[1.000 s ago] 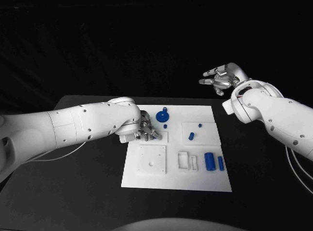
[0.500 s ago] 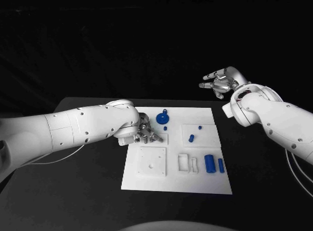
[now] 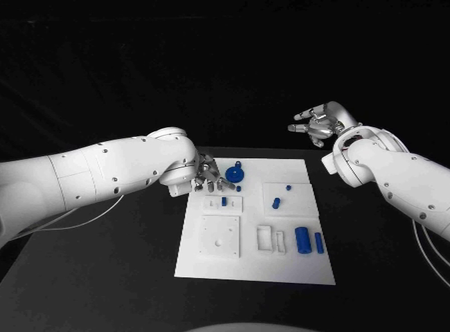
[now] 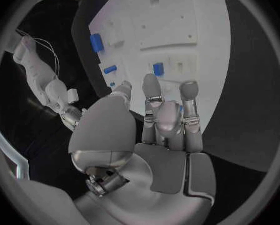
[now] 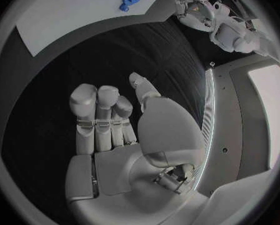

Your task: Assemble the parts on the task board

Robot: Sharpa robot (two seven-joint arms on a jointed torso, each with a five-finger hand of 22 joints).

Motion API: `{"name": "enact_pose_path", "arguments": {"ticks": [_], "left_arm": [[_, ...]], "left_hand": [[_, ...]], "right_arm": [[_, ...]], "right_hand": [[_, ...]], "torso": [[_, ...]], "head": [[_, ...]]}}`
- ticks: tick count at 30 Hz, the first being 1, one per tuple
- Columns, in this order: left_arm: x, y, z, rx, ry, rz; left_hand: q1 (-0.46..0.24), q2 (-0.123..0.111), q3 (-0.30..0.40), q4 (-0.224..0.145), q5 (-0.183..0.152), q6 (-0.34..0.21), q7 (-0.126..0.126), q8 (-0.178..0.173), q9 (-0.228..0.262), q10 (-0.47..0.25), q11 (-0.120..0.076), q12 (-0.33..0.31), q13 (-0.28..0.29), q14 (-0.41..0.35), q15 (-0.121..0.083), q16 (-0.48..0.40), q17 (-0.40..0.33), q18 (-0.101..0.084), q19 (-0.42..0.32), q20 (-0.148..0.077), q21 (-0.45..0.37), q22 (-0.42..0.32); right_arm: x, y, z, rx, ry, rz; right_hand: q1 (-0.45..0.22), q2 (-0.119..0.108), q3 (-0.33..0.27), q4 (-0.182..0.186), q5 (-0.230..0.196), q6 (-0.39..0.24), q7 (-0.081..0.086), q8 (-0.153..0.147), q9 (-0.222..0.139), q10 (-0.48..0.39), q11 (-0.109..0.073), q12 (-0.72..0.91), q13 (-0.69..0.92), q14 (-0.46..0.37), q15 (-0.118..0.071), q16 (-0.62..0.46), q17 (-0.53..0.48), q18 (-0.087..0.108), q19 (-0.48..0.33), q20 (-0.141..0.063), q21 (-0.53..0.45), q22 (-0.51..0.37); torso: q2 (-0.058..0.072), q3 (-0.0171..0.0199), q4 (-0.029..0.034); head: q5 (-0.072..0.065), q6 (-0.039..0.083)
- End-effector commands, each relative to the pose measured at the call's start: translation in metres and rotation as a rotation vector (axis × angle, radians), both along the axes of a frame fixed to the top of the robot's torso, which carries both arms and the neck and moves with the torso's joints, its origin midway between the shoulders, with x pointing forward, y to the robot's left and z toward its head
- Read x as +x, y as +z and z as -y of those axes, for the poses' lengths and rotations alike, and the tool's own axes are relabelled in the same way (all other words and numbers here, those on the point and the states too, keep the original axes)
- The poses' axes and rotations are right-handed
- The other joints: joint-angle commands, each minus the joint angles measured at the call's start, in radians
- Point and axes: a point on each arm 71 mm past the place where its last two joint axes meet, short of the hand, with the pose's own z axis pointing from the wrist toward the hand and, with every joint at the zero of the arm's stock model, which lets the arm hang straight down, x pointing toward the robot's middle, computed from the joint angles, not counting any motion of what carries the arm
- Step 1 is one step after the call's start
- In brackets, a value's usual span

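**Fingers spread on both hands, nothing held**

Fingers (image 4: 152,92) of the left hand (image 3: 207,178): extended and slightly apart, empty, tips hanging well above the far left corner of the task board (image 3: 215,266). They do not touch the board. The left wrist view shows the palm from behind, with the fingertips over the white plate beside a small blue peg (image 4: 158,69) standing in a raised white block.

Task board: white plate in the middle of the black table (image 3: 105,277). Left to right on it:
- a square white panel (image 3: 220,236) near the left edge, with a smaller white block (image 3: 223,203) beyond it carrying a tiny blue peg;
- a round blue gear (image 3: 234,171) at the far edge, just beside the left fingertips; the right wrist view shows it too;
- a white slotted bracket (image 3: 270,239);
- a blue peg (image 3: 276,203) on a square white plate;
- a blue cylinder (image 3: 302,239) and a slimmer blue bar (image 3: 319,241) side by side near the right edge.

Right hand (image 3: 321,119): raised well clear of the board, beyond the table's far right corner, fingers loosely curled and apart, empty. The right wrist view confirms a bare palm.

Changes from a second ago: the left hand has drawn back from the small white block toward the far left corner, uncovering that block. The right hand sits a little lower and nearer the table. Parts unmoved.
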Motion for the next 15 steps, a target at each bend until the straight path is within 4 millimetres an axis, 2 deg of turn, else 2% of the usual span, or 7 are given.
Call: {"name": "enact_pose_path", "arguments": {"ticks": [1, 5, 8, 9, 12, 15], "left_arm": [[0.006, 0.005, -0.006, -0.002, 0.017, -0.001], [0.013, 0.009, -0.013, -0.001, 0.04, 0.003], [0.019, 0.012, -0.017, 0.004, 0.055, 0.005], [0.023, 0.013, -0.02, 0.009, 0.065, 0.006], [0.028, 0.015, -0.025, 0.015, 0.081, 0.01], [0.036, 0.017, -0.031, 0.024, 0.104, 0.018]], "left_hand": [[-0.002, 0.032, -0.004, -0.037, 0.034, -0.003, 0.001, -0.01, -0.02, 0.049, 0.006, -0.009, 0.005, -0.005, 0.002, -0.006, -0.006, -0.014, -0.001, 0.002, -0.009, 0.014], [0.001, 0.058, -0.011, -0.08, 0.091, -0.007, 0.001, -0.019, -0.034, 0.048, 0.006, -0.019, 0.012, -0.009, 0.003, -0.011, -0.014, -0.014, -0.002, 0.002, -0.013, 0.014], [-0.008, 0.086, -0.031, -0.122, 0.105, -0.008, 0.0, -0.024, -0.046, 0.048, 0.006, -0.028, 0.021, -0.011, 0.003, -0.014, -0.019, -0.015, -0.002, 0.003, -0.017, 0.014], [-0.01, 0.096, -0.036, -0.135, 0.106, -0.01, 0.0, -0.025, -0.049, 0.048, 0.006, -0.032, 0.027, -0.012, 0.003, -0.015, -0.021, -0.015, -0.002, 0.003, -0.019, 0.015], [-0.014, 0.101, -0.04, -0.14, 0.104, -0.011, 0.001, -0.025, -0.051, 0.048, 0.006, -0.036, 0.03, -0.013, 0.003, -0.017, -0.024, -0.015, -0.002, 0.003, -0.02, 0.015], [-0.022, 0.094, -0.04, -0.133, 0.063, -0.009, 0.001, -0.023, -0.05, 0.048, 0.006, -0.035, 0.033, -0.013, 0.003, -0.016, -0.022, -0.015, -0.002, 0.003, -0.021, 0.015]], "right_arm": [[0.0, 0.0, 0.001, -0.004, 0.003, -0.001], [0.0, -0.001, 0.001, -0.002, 0.001, -0.005], [0.0, -0.001, 0.002, 0.0, 0.0, -0.009], [0.0, -0.001, 0.002, 0.001, 0.0, -0.011], [0.0, -0.001, 0.002, 0.002, -0.001, -0.012], [0.0, -0.001, 0.003, 0.004, -0.001, -0.014]], "right_hand": [[-0.001, -0.005, -0.002, 0.004, 0.002, -0.001, 0.002, 0.002, 0.001, -0.003, 0.002, -0.006, -0.001, 0.002, -0.001, -0.003, -0.001, 0.007, 0.058, -0.005, -0.004, 0.069], [0.0, -0.005, -0.004, 0.006, 0.004, -0.001, 0.002, 0.002, 0.001, -0.003, 0.002, -0.006, -0.001, 0.003, -0.001, -0.003, -0.001, 0.007, 0.058, -0.005, -0.004, 0.069], [0.0, -0.005, -0.004, 0.006, 0.004, -0.001, 0.002, 0.002, 0.001, -0.003, 0.002, -0.006, -0.001, 0.003, -0.001, -0.003, -0.001, 0.007, 0.058, -0.005, -0.004, 0.069], [0.0, -0.005, -0.004, 0.006, 0.004, -0.001, 0.002, 0.002, 0.001, -0.003, 0.002, -0.006, -0.001, 0.003, -0.001, -0.003, -0.001, 0.007, 0.058, -0.005, -0.004, 0.069], [0.001, -0.005, -0.005, 0.01, 0.005, -0.001, 0.002, 0.002, 0.001, -0.003, 0.002, -0.004, -0.001, 0.003, -0.001, -0.003, -0.001, 0.006, 0.058, -0.005, -0.004, 0.069], [0.001, -0.005, -0.005, 0.01, 0.005, -0.001, 0.002, 0.002, 0.001, -0.003, 0.002, -0.004, -0.001, 0.003, -0.001, -0.003, -0.001, 0.006, 0.058, -0.005, -0.004, 0.069]], "torso": [[0.002, 0.0, -0.0015], [0.003, -0.001, -0.0034], [0.003, -0.0021, -0.0032], [0.003, -0.0024, -0.0023], [0.003, -0.0019, -0.0003], [0.004, -0.0018, -0.0004]], "head": [[0.001, 0.005], [0.002, 0.006], [0.001, 0.006], [0.0, 0.007], [-0.001, 0.008], [0.0, 0.01]]}}
